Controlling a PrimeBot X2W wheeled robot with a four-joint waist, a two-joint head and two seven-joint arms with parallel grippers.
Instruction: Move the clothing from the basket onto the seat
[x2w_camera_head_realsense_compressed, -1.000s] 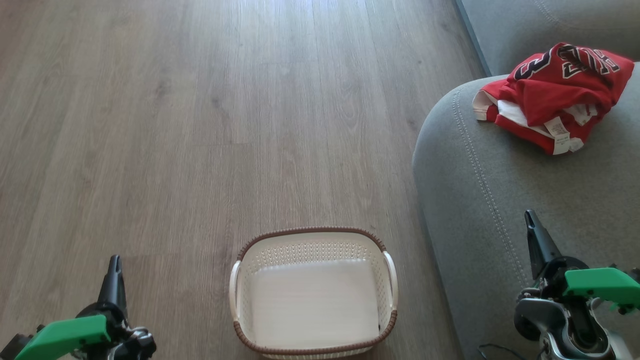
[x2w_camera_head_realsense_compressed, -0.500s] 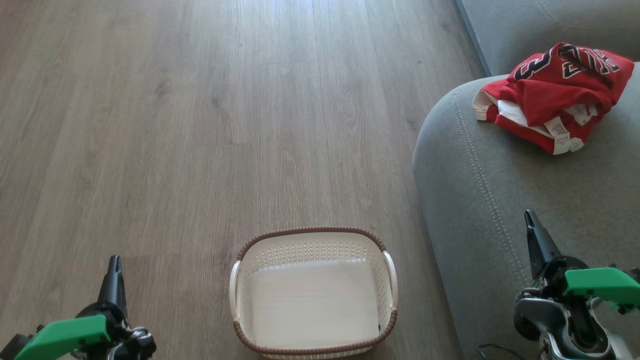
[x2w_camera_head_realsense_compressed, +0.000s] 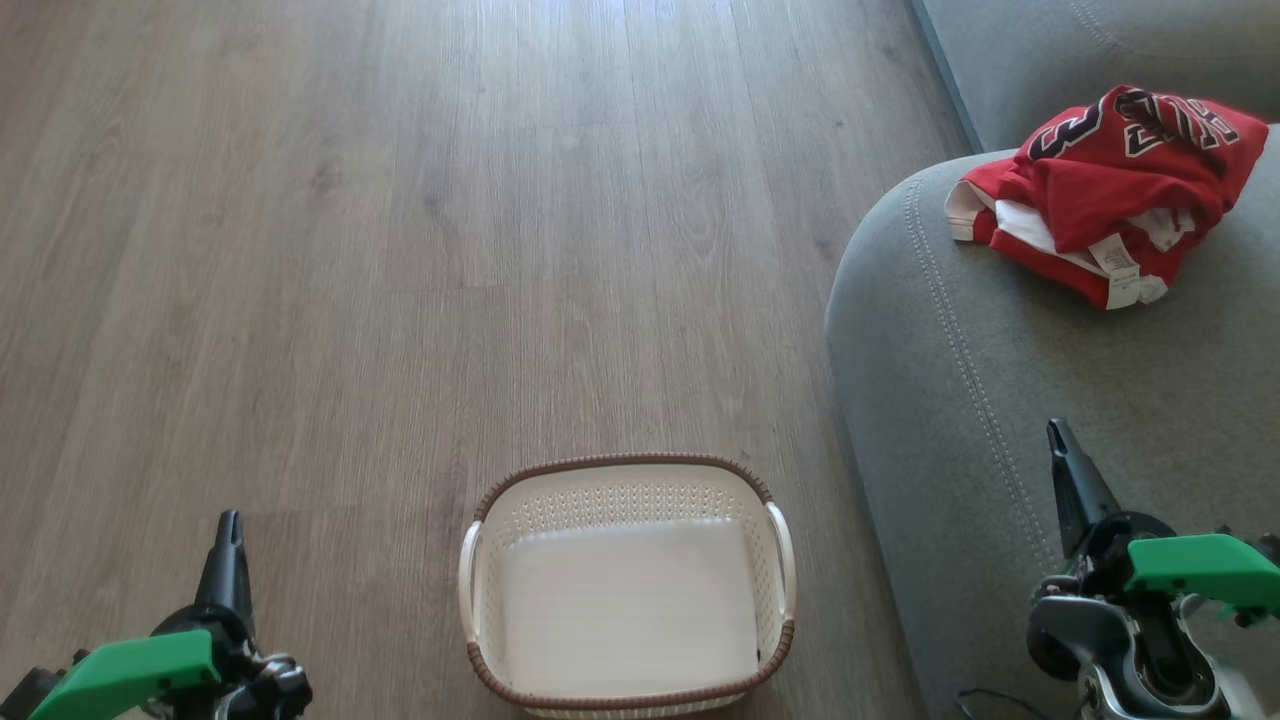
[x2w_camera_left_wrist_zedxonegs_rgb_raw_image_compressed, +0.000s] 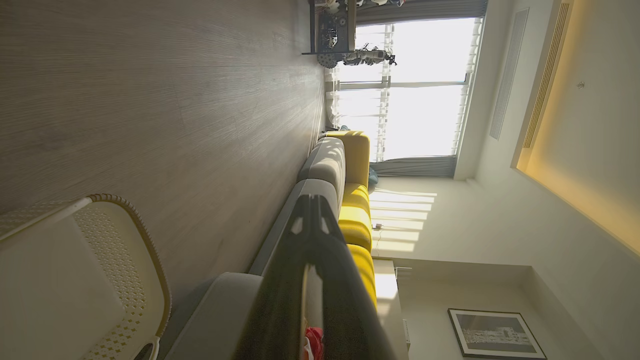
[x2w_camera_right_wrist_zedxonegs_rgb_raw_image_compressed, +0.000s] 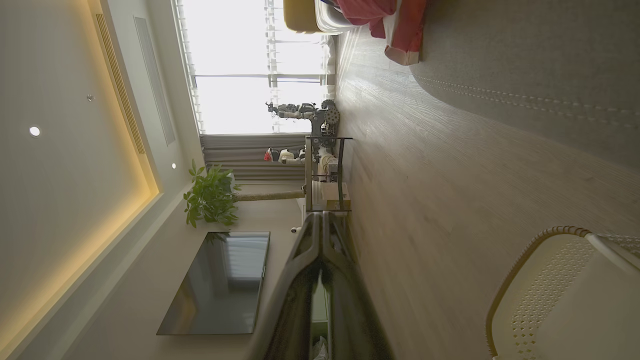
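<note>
The red clothing (x2w_camera_head_realsense_compressed: 1110, 180) with white trim lies bunched on the grey seat (x2w_camera_head_realsense_compressed: 960, 380) at the upper right; the right wrist view catches the clothing (x2w_camera_right_wrist_zedxonegs_rgb_raw_image_compressed: 395, 20) at its top edge. The cream basket (x2w_camera_head_realsense_compressed: 627, 585) with a brown rim stands on the floor at the bottom centre, nothing inside it. My left gripper (x2w_camera_head_realsense_compressed: 229, 525) is shut at the lower left, left of the basket, holding nothing. My right gripper (x2w_camera_head_realsense_compressed: 1058, 432) is shut at the lower right, over the seat's front part, far below the clothing. Both wrist views show the fingers pressed together.
Wood-look floor (x2w_camera_head_realsense_compressed: 400, 250) stretches ahead and left of the basket. The left wrist view shows yellow cushions (x2w_camera_left_wrist_zedxonegs_rgb_raw_image_compressed: 356, 210) farther along the sofa and a bright window. A television (x2w_camera_right_wrist_zedxonegs_rgb_raw_image_compressed: 220, 285), a plant (x2w_camera_right_wrist_zedxonegs_rgb_raw_image_compressed: 210, 197) and a metal rack (x2w_camera_right_wrist_zedxonegs_rgb_raw_image_compressed: 327, 170) stand across the room.
</note>
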